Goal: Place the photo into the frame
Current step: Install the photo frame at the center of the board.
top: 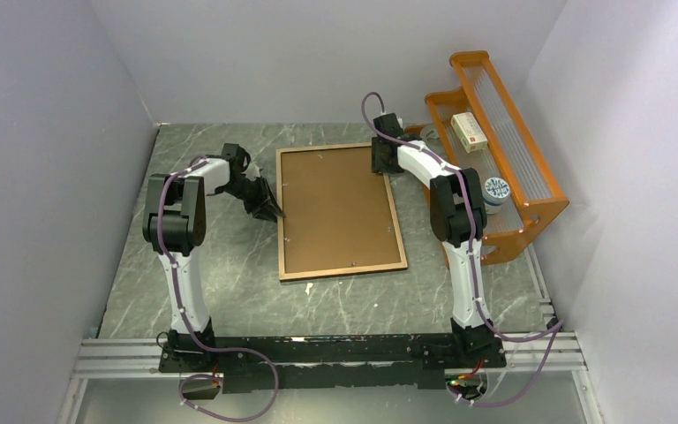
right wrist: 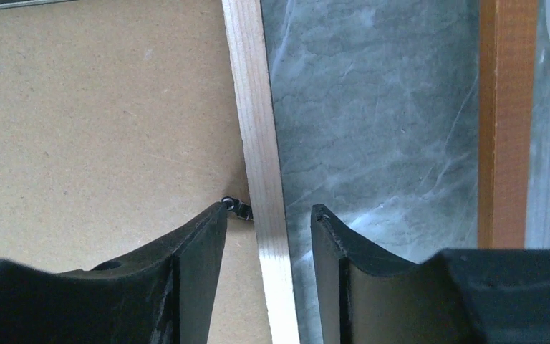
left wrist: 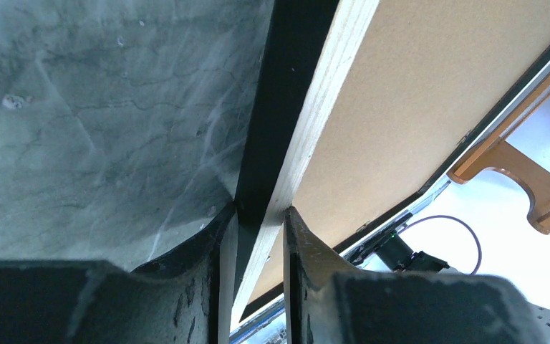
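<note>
The frame (top: 340, 212) lies face down on the marble table, its light-wood back up and a brown backing board (top: 335, 208) filling it. The photo is hidden. My left gripper (top: 269, 212) is shut on the frame's left rail (left wrist: 308, 143), one finger on the black outer side and the other on the wood by the board (left wrist: 415, 107). My right gripper (top: 381, 163) stands open near the top right corner. In the right wrist view this gripper (right wrist: 268, 211) straddles the wooden rail (right wrist: 254, 107) with gaps on both sides. Its left fingertip sits at a small black clip (right wrist: 238, 208) on the board (right wrist: 100, 107).
An orange rack (top: 494, 177) stands close to the frame's right side, holding a small box (top: 470, 131) and a round tin (top: 496, 190). Its bar (right wrist: 507, 122) runs just right of my right gripper. Walls enclose the table on three sides.
</note>
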Robot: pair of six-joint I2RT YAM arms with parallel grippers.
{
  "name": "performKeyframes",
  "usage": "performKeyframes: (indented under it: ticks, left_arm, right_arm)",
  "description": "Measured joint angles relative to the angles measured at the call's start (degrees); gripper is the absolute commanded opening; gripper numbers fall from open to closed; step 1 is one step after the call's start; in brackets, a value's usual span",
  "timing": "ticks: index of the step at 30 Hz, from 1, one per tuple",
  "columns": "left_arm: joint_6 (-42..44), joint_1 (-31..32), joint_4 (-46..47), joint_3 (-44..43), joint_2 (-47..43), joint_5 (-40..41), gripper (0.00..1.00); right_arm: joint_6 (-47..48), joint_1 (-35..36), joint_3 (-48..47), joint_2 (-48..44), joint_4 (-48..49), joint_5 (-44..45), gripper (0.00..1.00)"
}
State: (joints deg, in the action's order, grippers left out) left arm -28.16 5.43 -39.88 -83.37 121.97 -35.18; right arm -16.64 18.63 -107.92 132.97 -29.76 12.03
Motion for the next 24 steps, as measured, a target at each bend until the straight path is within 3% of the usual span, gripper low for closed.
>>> performKeyframes:
  ticks: [15, 24]
  left_arm:
    - [0.0, 0.0, 0.0, 0.0, 0.0, 0.0, 0.22]
    - [0.0, 0.0, 0.0, 0.0, 0.0, 0.0, 0.22]
  right_arm:
    - [5.2, 0.1, 1.3, -0.7, 0.5, -0.7, 0.30]
    - [6.6, 0.3, 2.6, -1.1, 2.3, 0.2, 0.32]
